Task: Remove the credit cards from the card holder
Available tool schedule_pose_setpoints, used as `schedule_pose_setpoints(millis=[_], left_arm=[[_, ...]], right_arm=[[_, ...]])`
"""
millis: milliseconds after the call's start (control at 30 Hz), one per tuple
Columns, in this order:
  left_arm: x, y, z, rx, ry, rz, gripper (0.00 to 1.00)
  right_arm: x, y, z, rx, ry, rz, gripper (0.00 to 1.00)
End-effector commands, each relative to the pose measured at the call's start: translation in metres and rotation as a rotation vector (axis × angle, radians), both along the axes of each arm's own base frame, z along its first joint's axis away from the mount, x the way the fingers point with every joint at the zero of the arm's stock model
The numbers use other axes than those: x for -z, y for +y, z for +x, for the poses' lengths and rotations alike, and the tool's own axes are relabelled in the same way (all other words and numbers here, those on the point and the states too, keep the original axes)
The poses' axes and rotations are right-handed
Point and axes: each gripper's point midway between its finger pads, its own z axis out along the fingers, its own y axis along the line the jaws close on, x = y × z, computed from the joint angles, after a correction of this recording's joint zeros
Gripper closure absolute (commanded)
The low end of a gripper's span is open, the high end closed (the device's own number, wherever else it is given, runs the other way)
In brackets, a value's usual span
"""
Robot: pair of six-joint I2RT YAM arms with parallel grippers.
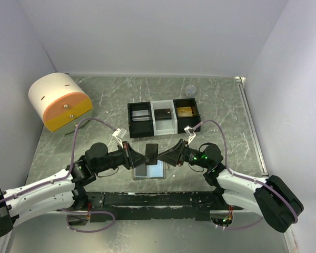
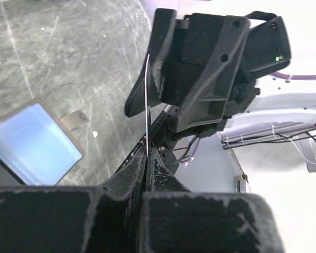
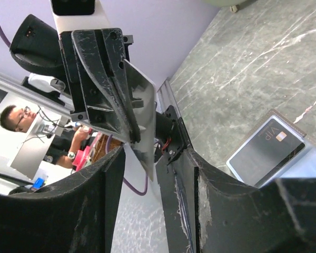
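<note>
The left gripper (image 1: 143,155) has its fingers pressed on a credit card (image 1: 151,153), held upright above the open card holder (image 1: 158,171) on the desk. The right gripper (image 1: 163,155) has its fingers spread either side of the card, seemingly not yet touching. If the left lets go early, the card could twist or drop.

Both arms are nose to nose at mid-table. My left gripper (image 1: 142,156) is pinching a dark credit card (image 1: 151,153) that stands on edge, and my right gripper (image 1: 161,155) is open around its opposite edge; from up here I can't tell if it touches. Just on the near side of the jaws the card holder (image 1: 156,171) lies open, blue lining up. Beyond the jaws is the three-compartment tray (image 1: 129,118), with a card in each bay.
</note>
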Motion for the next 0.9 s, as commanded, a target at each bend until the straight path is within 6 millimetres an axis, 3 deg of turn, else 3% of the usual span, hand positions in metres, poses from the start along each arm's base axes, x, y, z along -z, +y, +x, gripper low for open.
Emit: schedule_pose_setpoints(millis=[0,267,667,867], left_arm=[[-0.031,-0.010,-0.014,0.096,-0.059,-0.098,0.93],[-0.028,-0.012,-0.025,0.151,-0.036,-0.162,0.93],[-0.028,-0.011,-0.027,0.160,-0.038,-0.169,0.93],[-0.028,-0.012,-0.029,0.175,-0.043,-0.171,0.93]], right_arm=[[-0.019,0.004,-0.003,-0.028,-0.039,0.056,0.53],[-0.026,0.007,-0.010,-0.072,-0.039,0.094,0.65],[-0.042,0.010,-0.022,-0.147,-0.056,0.161,0.78],[-0.038,0.013,-0.020,-0.140,-0.047,0.139,0.86]])
